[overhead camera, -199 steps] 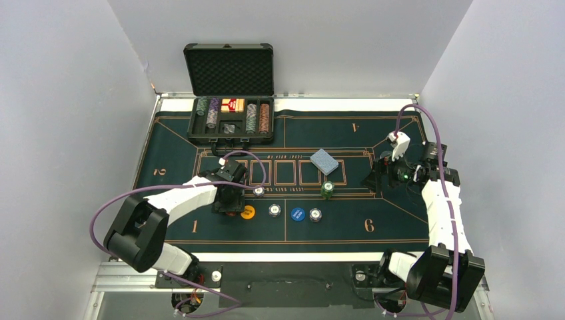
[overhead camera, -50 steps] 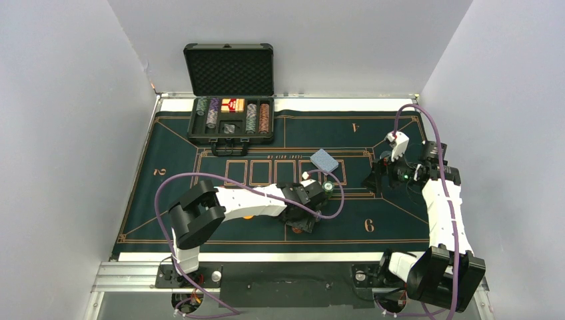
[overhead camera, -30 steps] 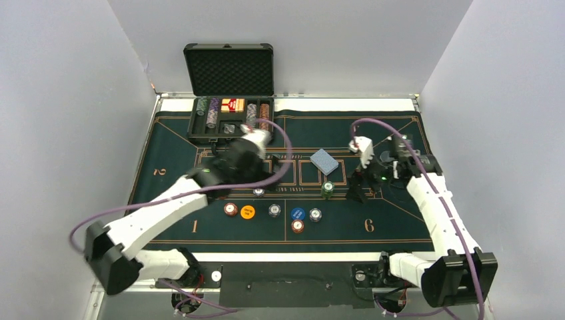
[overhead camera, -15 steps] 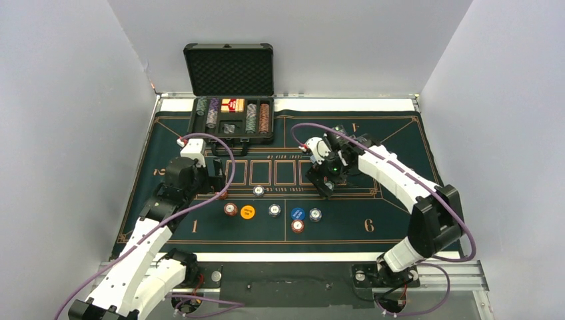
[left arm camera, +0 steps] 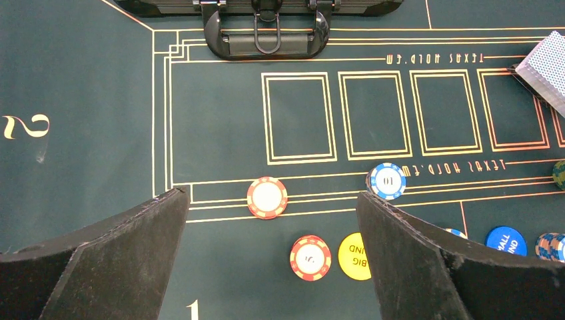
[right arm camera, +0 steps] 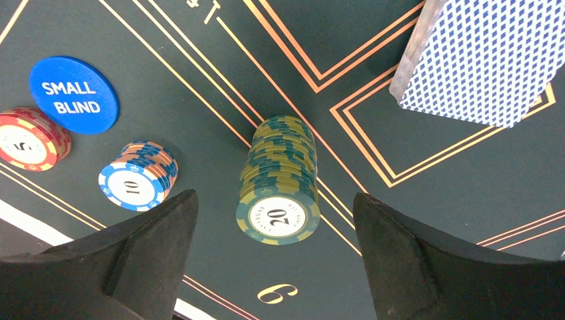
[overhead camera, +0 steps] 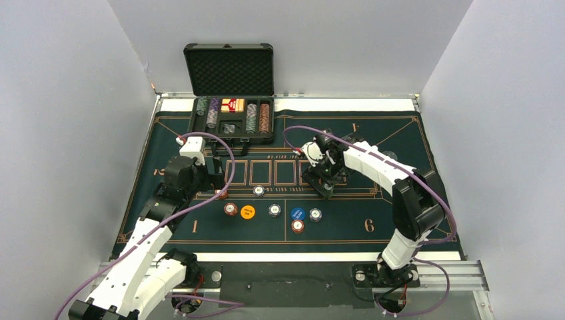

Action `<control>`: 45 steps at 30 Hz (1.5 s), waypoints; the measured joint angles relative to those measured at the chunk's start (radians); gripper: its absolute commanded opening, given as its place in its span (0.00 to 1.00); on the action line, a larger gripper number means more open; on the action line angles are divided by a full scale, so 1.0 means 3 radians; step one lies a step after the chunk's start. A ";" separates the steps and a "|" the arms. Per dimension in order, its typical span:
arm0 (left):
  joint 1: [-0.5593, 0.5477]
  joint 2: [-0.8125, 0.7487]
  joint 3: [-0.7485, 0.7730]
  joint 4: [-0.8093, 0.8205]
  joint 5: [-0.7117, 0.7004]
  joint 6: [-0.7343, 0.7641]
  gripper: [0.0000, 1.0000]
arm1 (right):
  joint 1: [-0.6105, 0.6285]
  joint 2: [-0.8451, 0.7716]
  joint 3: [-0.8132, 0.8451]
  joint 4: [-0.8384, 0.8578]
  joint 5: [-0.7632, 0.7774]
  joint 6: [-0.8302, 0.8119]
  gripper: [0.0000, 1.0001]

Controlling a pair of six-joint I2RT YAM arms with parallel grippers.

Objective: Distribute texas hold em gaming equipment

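Poker chips and buttons lie in a row on the green felt: a red chip point(overhead camera: 230, 209), the orange button point(overhead camera: 248, 212), a grey-white chip point(overhead camera: 274, 210), the blue button point(overhead camera: 297, 213) and a red chip point(overhead camera: 298, 226). My left gripper point(overhead camera: 216, 171) is open and empty above a red chip point(left arm camera: 267, 197); the gripper shows in the left wrist view point(left arm camera: 270, 195). My right gripper point(overhead camera: 326, 185) is open over the green chip stack point(right arm camera: 280, 180), its fingers either side and clear of it point(right arm camera: 274, 197). The blue-backed card deck point(right arm camera: 480, 60) lies just beyond.
The open black case point(overhead camera: 230, 123) with chip rows and red card boxes stands at the back left; its handle point(left arm camera: 266, 30) faces my left gripper. A blue 10 chip stack point(right arm camera: 138, 177) and a red 5 chip point(right arm camera: 30, 139) lie left of the green stack.
The left arm set red chips down, then drew back to the left. The right arm swung in from the right edge to over the green stack and deck.
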 measured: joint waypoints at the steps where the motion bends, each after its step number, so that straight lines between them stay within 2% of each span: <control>1: 0.0000 0.0000 0.0000 0.0000 0.0000 0.0000 0.97 | 0.0005 0.0022 0.0000 0.0000 0.0006 0.0006 0.77; 4: 0.0000 0.0000 0.0000 0.0000 0.0000 0.0000 0.97 | 0.0023 0.0067 0.0001 0.0000 0.0018 0.0010 0.72; 8: 0.0000 0.0000 0.0000 0.0000 0.0000 0.0000 0.97 | 0.0043 0.0126 0.0004 -0.0001 0.0033 0.0013 0.57; 12: 0.0000 0.0000 0.0000 0.0000 0.0000 0.0000 0.97 | 0.0043 0.0167 0.0006 0.0001 0.0042 0.0017 0.37; 14: 0.0000 0.0000 0.0000 0.0000 0.0000 0.0000 0.97 | 0.0043 0.0173 0.0008 -0.0001 0.0052 0.0015 0.22; 18: 0.0000 0.0000 0.0000 0.0000 0.0001 0.0000 0.97 | 0.0045 0.0173 0.0015 -0.0004 0.0055 0.0013 0.08; 24: 0.0000 0.0000 0.0000 0.0000 0.0000 0.0000 0.97 | 0.0062 0.0161 0.0015 -0.0043 0.0029 -0.0020 0.01; 36: 0.0000 0.0000 0.0000 0.0000 0.0000 0.0000 0.97 | -0.0046 -0.0351 0.0017 -0.0201 -0.0156 -0.0174 0.00; 39: 0.0000 0.0000 0.0000 0.0000 -0.0001 0.0000 0.97 | -0.0295 -0.0448 0.0015 -0.0238 -0.0212 -0.0195 0.00; 45: 0.0000 -0.0004 0.0000 0.0001 0.0000 0.0000 0.97 | -0.1059 -0.0595 -0.0047 -0.0226 -0.0237 -0.0228 0.00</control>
